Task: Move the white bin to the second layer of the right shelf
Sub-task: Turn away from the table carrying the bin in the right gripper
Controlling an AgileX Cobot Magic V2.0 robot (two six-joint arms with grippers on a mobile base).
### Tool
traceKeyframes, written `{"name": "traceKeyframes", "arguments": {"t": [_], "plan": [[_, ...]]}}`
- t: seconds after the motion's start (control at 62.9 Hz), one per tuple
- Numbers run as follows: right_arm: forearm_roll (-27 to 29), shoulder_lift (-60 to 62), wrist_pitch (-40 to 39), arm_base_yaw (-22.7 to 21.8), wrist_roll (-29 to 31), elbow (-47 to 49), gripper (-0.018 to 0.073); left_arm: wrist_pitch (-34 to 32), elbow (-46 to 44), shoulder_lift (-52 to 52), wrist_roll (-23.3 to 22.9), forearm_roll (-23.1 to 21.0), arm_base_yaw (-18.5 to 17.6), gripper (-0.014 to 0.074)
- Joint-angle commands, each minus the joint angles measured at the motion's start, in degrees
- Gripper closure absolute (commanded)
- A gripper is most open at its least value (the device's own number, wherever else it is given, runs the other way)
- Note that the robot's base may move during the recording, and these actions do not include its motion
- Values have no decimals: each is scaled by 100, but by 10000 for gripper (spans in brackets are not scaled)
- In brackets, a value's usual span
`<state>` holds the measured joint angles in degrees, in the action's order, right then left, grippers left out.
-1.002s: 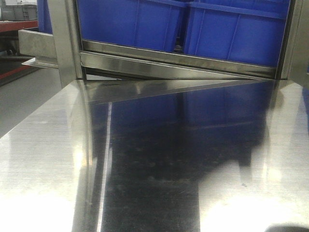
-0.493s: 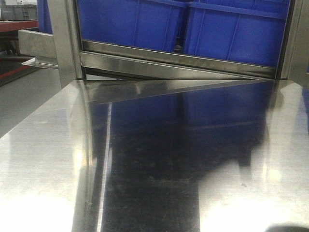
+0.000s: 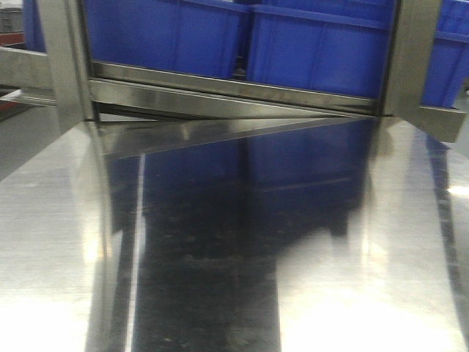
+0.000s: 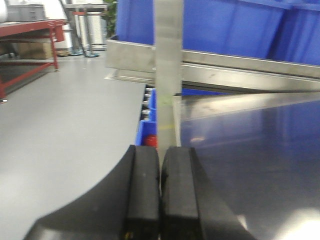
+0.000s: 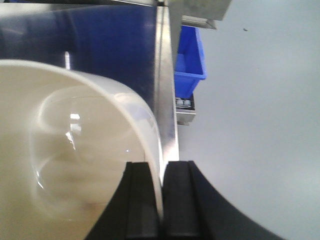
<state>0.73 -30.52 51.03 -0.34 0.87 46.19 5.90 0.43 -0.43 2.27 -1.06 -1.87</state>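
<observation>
Right gripper (image 5: 162,172): jaws clamped on the side wall of the white bin (image 5: 75,130), one jaw inside and one outside. The bin is over the steel tabletop (image 5: 125,45), close to its right edge. Whether it touches the tabletop cannot be determined.

Left gripper (image 4: 160,155): jaws together, at the tabletop's left edge, facing a steel post (image 4: 167,60).

Behind the tabletop, a rack rail (image 3: 234,92) carries blue crates (image 3: 315,44). A small blue bin (image 5: 189,55) lies below the tabletop's right edge, next to grey floor (image 5: 260,100).
</observation>
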Motion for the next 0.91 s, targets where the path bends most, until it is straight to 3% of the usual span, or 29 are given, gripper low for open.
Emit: {"name": "traceKeyframes", "arguments": {"t": [0.0,0.89], "plan": [[31,-22,-490,-30,19,167,504,-466,152,-120,-30,-43,-43,512],[31,-22,-490,-30,19,167,504,-466,152,-120,-30,-43,-43,512]]}}
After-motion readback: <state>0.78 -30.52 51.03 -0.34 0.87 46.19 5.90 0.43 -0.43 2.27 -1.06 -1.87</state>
